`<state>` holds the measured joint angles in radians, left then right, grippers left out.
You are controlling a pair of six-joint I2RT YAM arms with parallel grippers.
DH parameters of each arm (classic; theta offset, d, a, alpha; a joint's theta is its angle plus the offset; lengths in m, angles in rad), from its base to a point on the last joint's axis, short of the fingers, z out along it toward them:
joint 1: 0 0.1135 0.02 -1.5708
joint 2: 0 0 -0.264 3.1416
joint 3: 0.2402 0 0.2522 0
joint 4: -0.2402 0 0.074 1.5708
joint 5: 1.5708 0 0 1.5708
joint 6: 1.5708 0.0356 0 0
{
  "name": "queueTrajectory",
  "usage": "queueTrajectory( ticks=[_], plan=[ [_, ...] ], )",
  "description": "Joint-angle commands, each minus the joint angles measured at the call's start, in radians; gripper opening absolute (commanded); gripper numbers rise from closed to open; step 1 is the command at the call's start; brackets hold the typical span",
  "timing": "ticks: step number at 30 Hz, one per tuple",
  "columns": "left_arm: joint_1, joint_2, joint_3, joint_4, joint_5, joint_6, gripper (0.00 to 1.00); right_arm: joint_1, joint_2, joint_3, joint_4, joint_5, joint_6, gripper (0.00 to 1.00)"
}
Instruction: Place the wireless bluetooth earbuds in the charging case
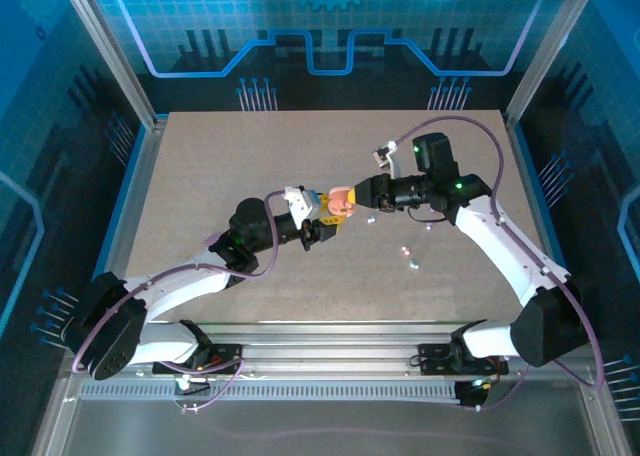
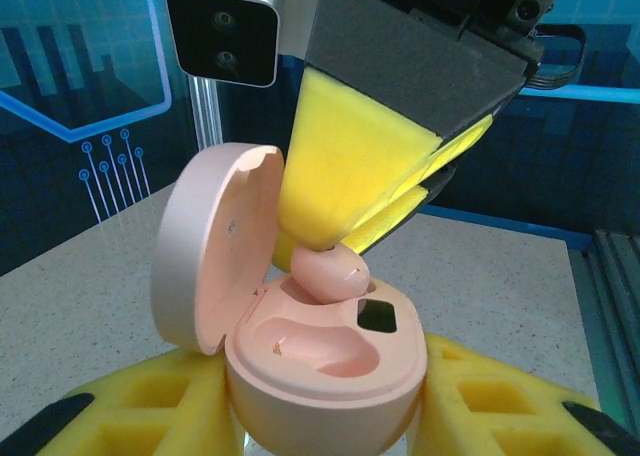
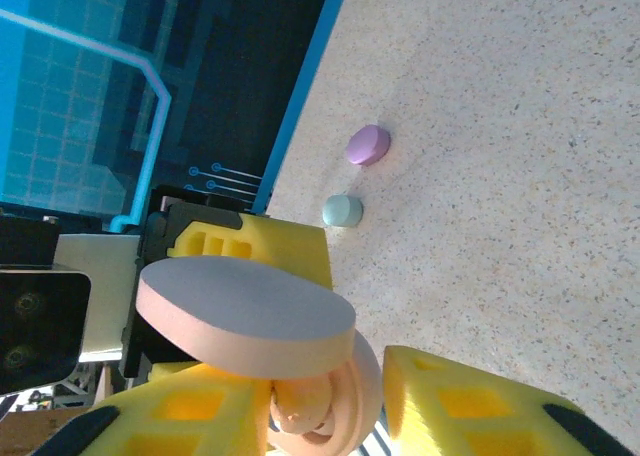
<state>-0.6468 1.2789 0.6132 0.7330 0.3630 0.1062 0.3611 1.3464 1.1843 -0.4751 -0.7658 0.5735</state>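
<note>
My left gripper point(image 1: 337, 216) is shut on the pink charging case point(image 2: 330, 376), held upright with its lid point(image 2: 205, 251) swung open to the left. A pink earbud point(image 2: 330, 273) rests in the case's far socket, and the near socket is bare. My right gripper point(image 1: 360, 198) hovers over the case from the right. Its yellow fingers point(image 2: 345, 171) stand apart, with one pad against the earbud point(image 3: 300, 406) and the other clear of it. Small pieces lie loose on the table as tiny specks, one pinkish point(image 1: 404, 248), one greenish point(image 1: 414, 264) and one whitish point(image 1: 370, 219).
A small purple rounded piece point(image 3: 367, 144) and a teal one point(image 3: 342, 211) lie on the speckled table point(image 3: 520, 176) near its blue edge. Metal frame posts and blue walls ring the table point(image 1: 200, 176). Both arms meet at mid-table.
</note>
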Motion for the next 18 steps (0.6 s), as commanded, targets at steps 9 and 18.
queueTrajectory(
  ticks=[9, 18],
  plan=[
    [-0.011, -0.018, 0.031, 0.03, 0.018, 0.022, 0.39, 0.019, -0.053, 0.049, -0.071, 0.028, -0.031, 0.4],
    [-0.01, -0.055, 0.012, 0.007, -0.034, 0.056, 0.39, -0.019, -0.175, 0.022, -0.125, 0.149, -0.087, 0.4]
  ],
)
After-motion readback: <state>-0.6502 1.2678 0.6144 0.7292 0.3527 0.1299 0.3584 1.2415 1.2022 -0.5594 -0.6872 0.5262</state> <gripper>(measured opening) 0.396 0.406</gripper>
